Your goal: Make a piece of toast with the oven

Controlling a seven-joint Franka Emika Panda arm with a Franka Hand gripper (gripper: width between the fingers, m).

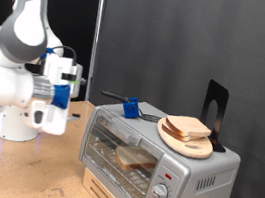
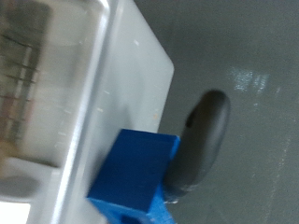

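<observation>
Exterior view shows the oven [image 1: 155, 163] on the wooden table [image 1: 19, 177], door closed, a slice visible behind its glass. Two more pieces of toast [image 1: 187, 129] lie on a round board [image 1: 186, 142] on the oven's top; they look light, stiff and crumbly, best pinched at opposite crusts. Nearest the gripper [image 1: 68, 73] is a blue block [image 1: 130, 108]; the fingers are spread.

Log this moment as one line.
hand: clear of oven | oven door: closed | slice inside on rack | toast: on round board atop oven
</observation>
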